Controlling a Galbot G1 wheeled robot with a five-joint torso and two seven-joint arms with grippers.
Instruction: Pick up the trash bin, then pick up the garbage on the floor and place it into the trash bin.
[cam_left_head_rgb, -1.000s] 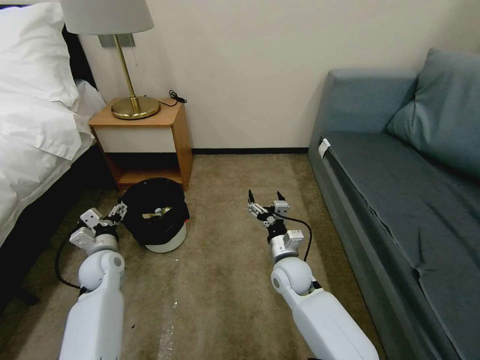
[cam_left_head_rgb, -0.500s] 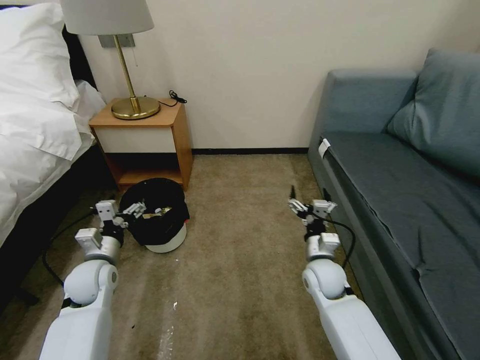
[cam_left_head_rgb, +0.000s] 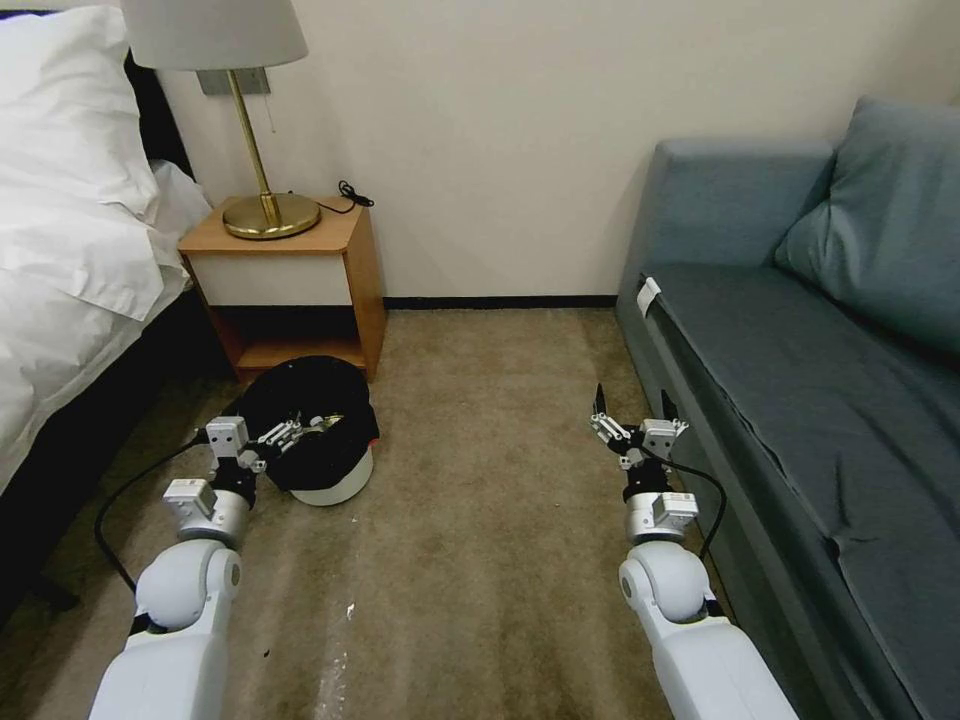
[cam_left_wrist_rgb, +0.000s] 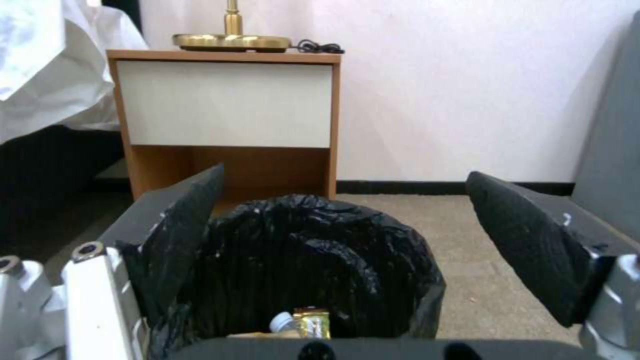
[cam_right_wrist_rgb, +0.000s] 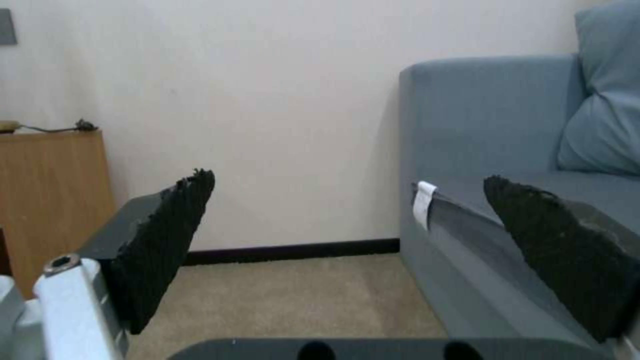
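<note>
Jaws apart on both arms. The left gripper (cam_left_head_rgb: 283, 436) is spreading its 2 pads wide at the near edge of the trash bin (cam_left_head_rgb: 325, 440), 1 pad just outside the bag-draped rim and the other hanging over open carpet (cam_left_head_rgb: 480, 520) on the far side of the rim, gripping nothing. In the left wrist view the bin is sitting directly ahead of and between those jaws, its black liner (cam_left_wrist_rgb: 300, 250) bulging up toward the camera. The right gripper (cam_left_head_rgb: 632, 415) is hovering with its jaws apart too, nothing between them, well away from the bin and just beside the front of the blue sofa (cam_left_head_rgb: 800, 350).

The bin is standing upright on the carpet, just in front of the wooden nightstand (cam_left_head_rgb: 290, 280).

The count: 1 bin, 1 liner. Down past the left jaws, inside the bin, 1 small bottle with a white cap (cam_left_wrist_rgb: 283, 321) and 1 gold wrapper (cam_left_wrist_rgb: 312, 322) are showing, touching each other; a tan piece of trash is showing beside the bottle. Small scraps of litter are lying on the visible carpet, so the pickup isn't finished.

The risks from here: the liner is crinkly and loose, so jaws closing on the rim could pinch plastic alone and slip off. A nudge from the inner pad could tip the light bin. The right jaws are hovering close enough to the sofa to scrape it.
</note>
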